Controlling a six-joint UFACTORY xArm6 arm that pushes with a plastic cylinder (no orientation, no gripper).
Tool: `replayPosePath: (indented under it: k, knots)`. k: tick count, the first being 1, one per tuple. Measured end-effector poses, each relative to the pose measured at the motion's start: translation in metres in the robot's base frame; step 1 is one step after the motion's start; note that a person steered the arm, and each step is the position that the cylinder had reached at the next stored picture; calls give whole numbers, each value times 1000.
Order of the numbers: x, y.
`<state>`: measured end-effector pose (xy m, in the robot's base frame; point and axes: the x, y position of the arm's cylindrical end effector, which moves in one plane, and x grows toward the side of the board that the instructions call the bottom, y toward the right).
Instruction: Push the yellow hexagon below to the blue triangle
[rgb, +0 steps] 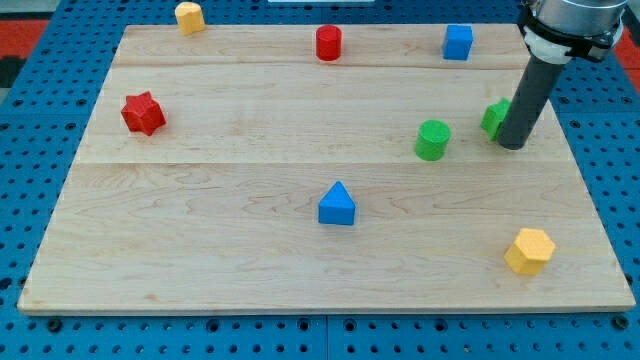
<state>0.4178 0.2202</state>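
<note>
The rod ends in my tip (512, 146), resting on the wooden board (250, 260) at the far right; it has no jaws to open or close and grips nothing, it is just a blunt end. Right against its left side, partly hidden behind the rod, sits a green block (493, 117) whose shape I cannot make out, and a green cylinder (432, 140) stands just left of that.

The yellow hexagon (529, 251) lies nearer to me than the tip, almost straight toward the near right corner and well apart from it. The blue triangle (337, 204) sits near the board's middle, well to the left of the hexagon and a little farther away.

To my eye, the tip must get round to the hexagon's right side and push leftward, so that it ends just on the near side of the triangle.
</note>
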Motion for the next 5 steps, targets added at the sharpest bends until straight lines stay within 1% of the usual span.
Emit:
replayPosePath:
  k: [2,3,4,5]
  knots:
    - [9,0]
    - [34,0]
    - [55,-16]
    - [63,-45]
